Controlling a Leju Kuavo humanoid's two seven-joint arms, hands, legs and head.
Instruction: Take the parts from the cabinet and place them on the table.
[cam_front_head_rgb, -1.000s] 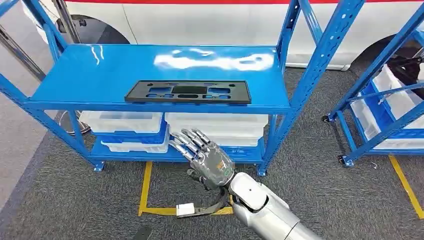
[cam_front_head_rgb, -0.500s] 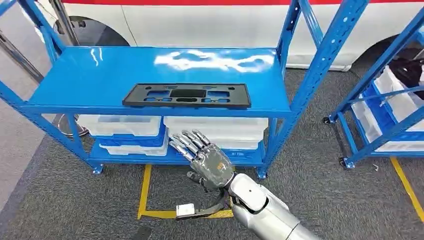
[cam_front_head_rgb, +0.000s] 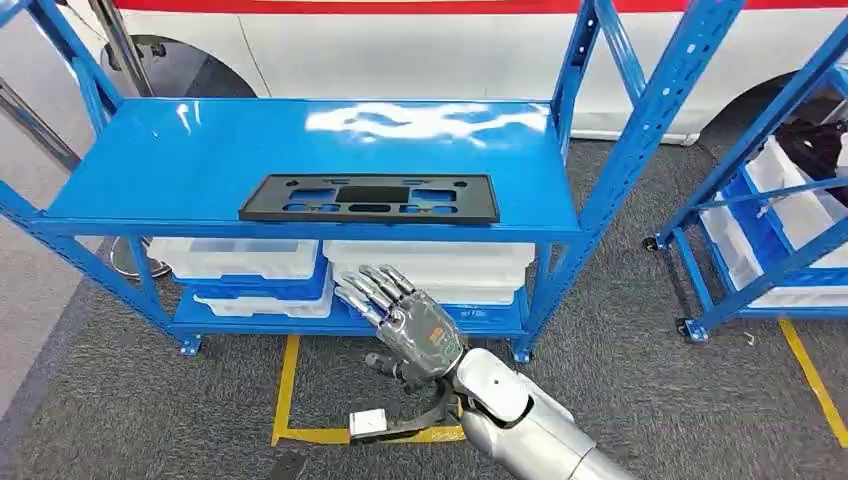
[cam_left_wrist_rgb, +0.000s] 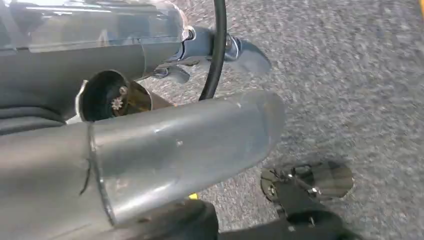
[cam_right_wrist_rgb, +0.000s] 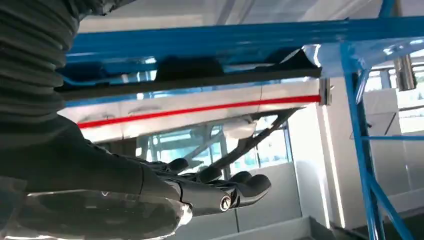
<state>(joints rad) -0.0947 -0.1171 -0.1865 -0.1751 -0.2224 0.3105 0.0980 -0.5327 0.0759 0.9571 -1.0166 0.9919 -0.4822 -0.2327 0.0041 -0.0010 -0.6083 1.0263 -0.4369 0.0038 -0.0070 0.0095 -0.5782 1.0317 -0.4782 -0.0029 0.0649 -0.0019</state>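
In the head view, the whole scene is seen to have shifted slightly against the earlier pictures: the blue cabinet (cam_front_head_rgb: 300, 160) sits a little lower and further left in the frame, which is read as a move of the camera, not of the things. The black part (cam_front_head_rgb: 368, 198), a flat slotted plate, lies flat near the front edge of the cabinet's upper shelf, untouched. The right hand (cam_front_head_rgb: 405, 322) is held below and in front of that edge, fingers spread and nothing gripped, and its place in the frame is little changed. White bins (cam_front_head_rgb: 430, 262) are stacked on the lower shelf behind it. The approach is judged to be under way, with the grasp not yet begun.

In the left wrist view, grey carpet (cam_left_wrist_rgb: 350, 75) is shown, with the left hand (cam_left_wrist_rgb: 175, 140) close to the lens; whether it is open or closed cannot be told.

In the right wrist view, the part's dark edge (cam_right_wrist_rgb: 200, 75) is seen from underneath, above the outstretched fingers (cam_right_wrist_rgb: 240, 187), well apart from them.
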